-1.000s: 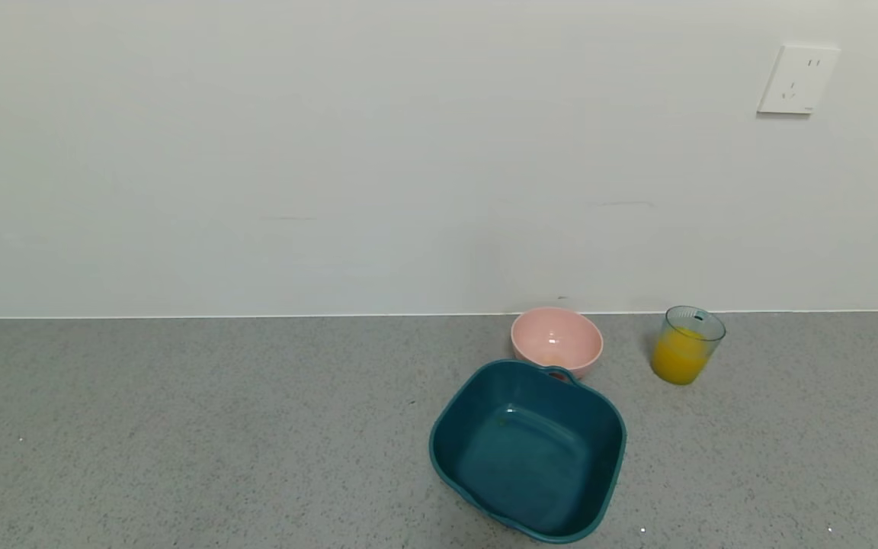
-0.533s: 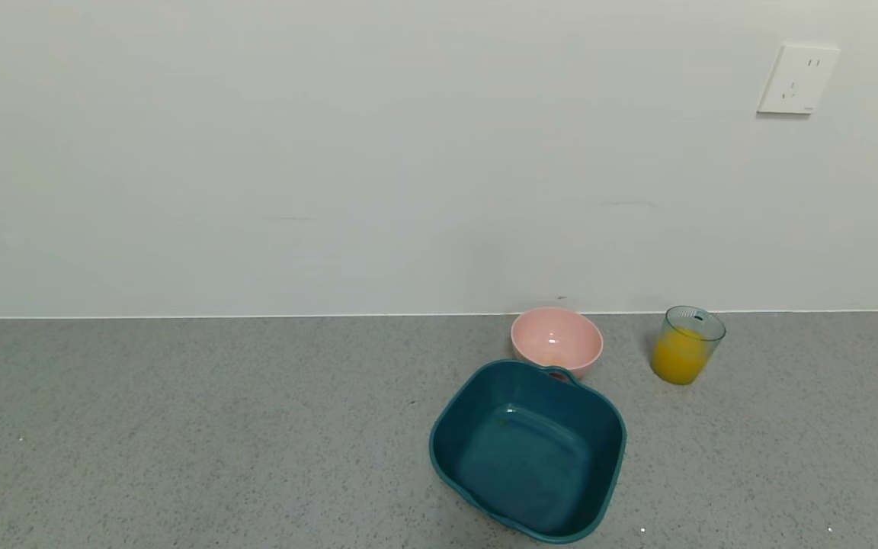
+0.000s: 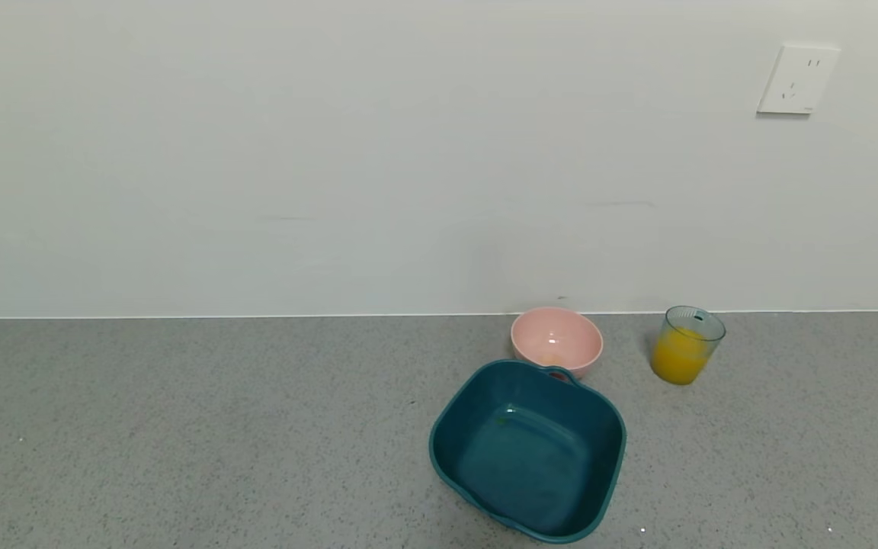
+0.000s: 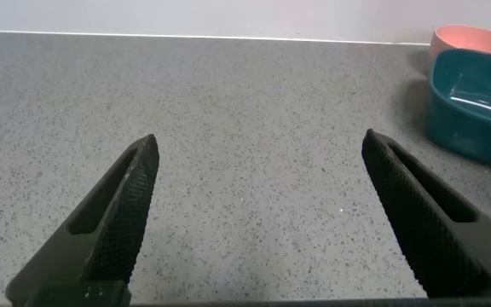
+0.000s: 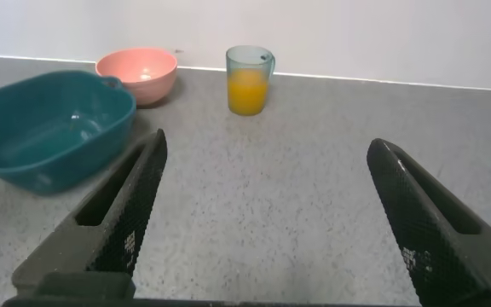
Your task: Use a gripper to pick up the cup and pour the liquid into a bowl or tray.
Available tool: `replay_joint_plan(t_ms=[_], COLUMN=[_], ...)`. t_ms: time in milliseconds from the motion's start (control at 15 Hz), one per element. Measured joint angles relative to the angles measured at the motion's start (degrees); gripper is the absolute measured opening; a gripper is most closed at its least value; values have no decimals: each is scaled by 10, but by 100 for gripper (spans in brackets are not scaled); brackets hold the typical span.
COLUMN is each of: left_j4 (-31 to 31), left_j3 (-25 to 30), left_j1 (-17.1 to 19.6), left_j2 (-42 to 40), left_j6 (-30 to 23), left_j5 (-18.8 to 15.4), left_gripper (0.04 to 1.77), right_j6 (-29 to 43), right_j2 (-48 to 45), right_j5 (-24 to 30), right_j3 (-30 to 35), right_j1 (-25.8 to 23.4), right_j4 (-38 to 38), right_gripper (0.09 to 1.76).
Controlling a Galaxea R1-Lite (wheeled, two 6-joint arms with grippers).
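The blue-grey cup (image 3: 687,345) stands upright near the wall at the right, about two thirds full of orange liquid (image 3: 680,358). It also shows in the right wrist view (image 5: 248,80). The dark teal tub (image 3: 528,450) sits empty nearer to me, left of the cup, and shows in the right wrist view (image 5: 45,128) and the left wrist view (image 4: 474,107). Neither gripper appears in the head view. My right gripper (image 5: 265,143) is open and empty, well short of the cup. My left gripper (image 4: 259,142) is open and empty over bare counter.
A round pink bowl (image 3: 556,341) stands just behind the tub, close to the wall. The grey speckled counter (image 3: 180,427) stretches wide to the left. A white wall with a socket (image 3: 797,78) bounds the back.
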Motion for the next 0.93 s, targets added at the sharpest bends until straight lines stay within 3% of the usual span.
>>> replay_joint_plan(t_ms=[467,933], left_j4=[0,0], left_j3=[0,0], left_j1=[0,0], left_j2=[0,0], left_j6=[0,0], left_j5=[0,0], left_gripper=[172,172], right_j6=[0,2], right_j2=[229,480], right_j5=[-1,-2], right_j3=[-145,-225], right_j1=[-1,0], right_j4=[-6,-43], right_gripper=[171,171])
